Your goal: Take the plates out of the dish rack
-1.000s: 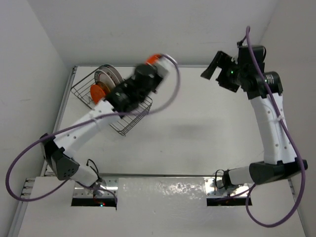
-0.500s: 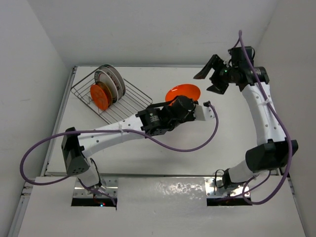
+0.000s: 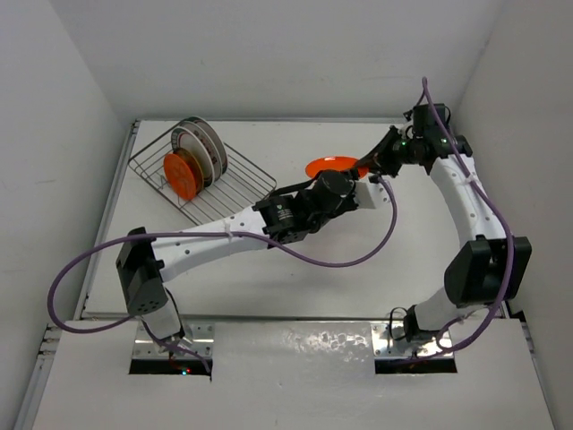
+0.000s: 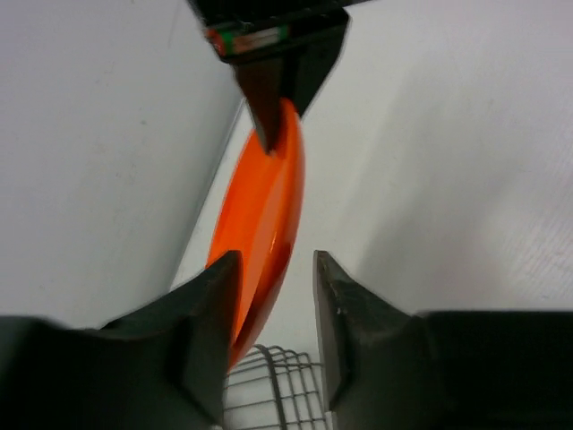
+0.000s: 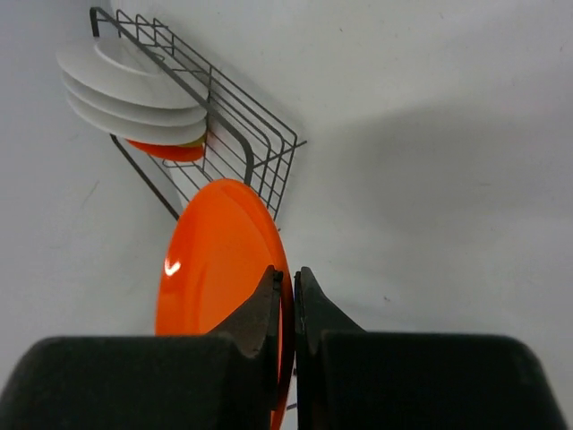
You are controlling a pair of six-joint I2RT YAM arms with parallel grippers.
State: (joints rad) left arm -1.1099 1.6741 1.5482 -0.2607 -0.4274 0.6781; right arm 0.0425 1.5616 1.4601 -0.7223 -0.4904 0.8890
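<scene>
Within the parted left claw [image 4: 275, 264] sits the orange plate [image 4: 262, 202] — right claw [image 5: 285, 276] clamping it.

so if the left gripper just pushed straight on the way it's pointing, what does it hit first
The orange plate: its rim sits between the open fingers of the left gripper. Beyond it, probably the right gripper, clamped on the plate's far rim.

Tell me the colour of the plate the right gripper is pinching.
The plate is plain bright orange, no pattern; right wrist view shows it best.
</scene>
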